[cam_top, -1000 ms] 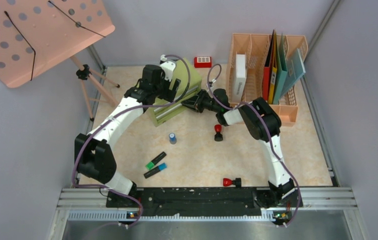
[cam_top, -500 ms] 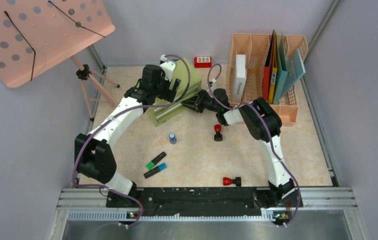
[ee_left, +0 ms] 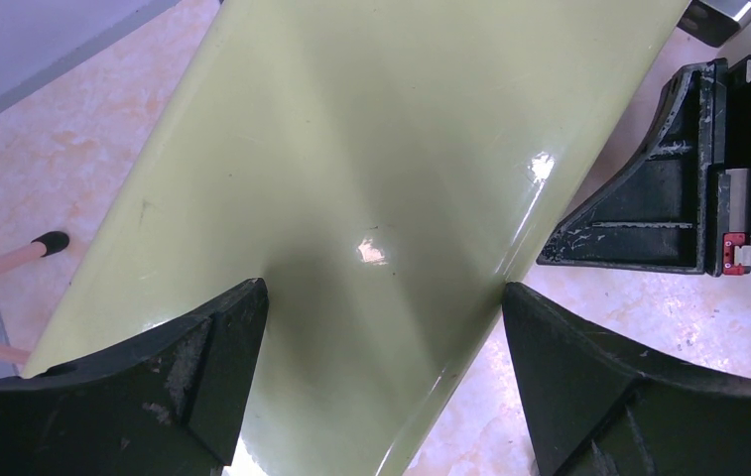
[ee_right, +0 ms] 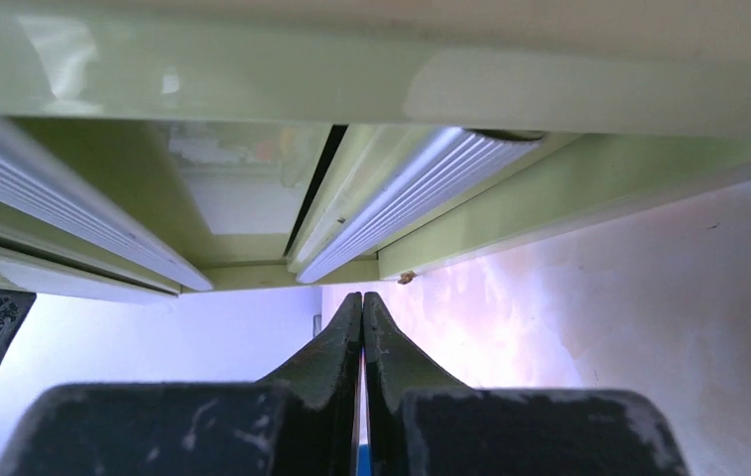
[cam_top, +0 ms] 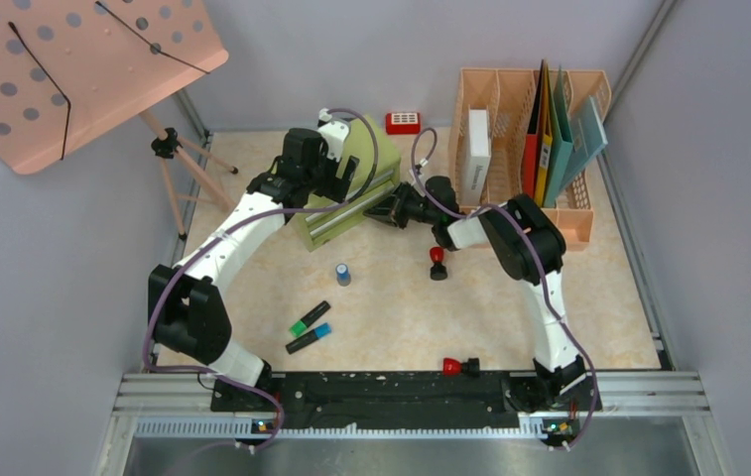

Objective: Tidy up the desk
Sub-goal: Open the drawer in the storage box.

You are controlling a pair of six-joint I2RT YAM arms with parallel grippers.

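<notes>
From above, the desk (cam_top: 401, 307) is filling the middle of the frame, and the green drawer cabinet (cam_top: 346, 193) is sitting slantwise on its far half. Your left gripper (cam_top: 343, 177) is hovering over the cabinet's top, and your right gripper (cam_top: 376, 210) is pointing at the cabinet's right front corner. That pairing is looking like one arm bracing the cabinet while the other works a drawer. On the near side of the cabinet, a blue-capped stamp (cam_top: 342, 274), a red stamp (cam_top: 437, 262), two highlighters (cam_top: 310, 329) and, nearer the front rail, a second red stamp (cam_top: 460, 366) are lying loose and waiting to be stowed. A peach file rack (cam_top: 530, 139) is standing just right of the cabinet and is crowding your right elbow. In the left wrist view, the jaws are standing wide apart and straddling the cabinet's glossy top. You cannot tell whether the fingers (ee_left: 202, 367) are touching its sides, so it may slide if tugged. In the right wrist view, the jaws are pressed together on nothing, with their tip just under the cabinet's ribbed handles (ee_right: 421, 183). Judging by that, you are probably lining up to hook or nudge a drawer, and the tip is risking a slip off the handle.
</notes>
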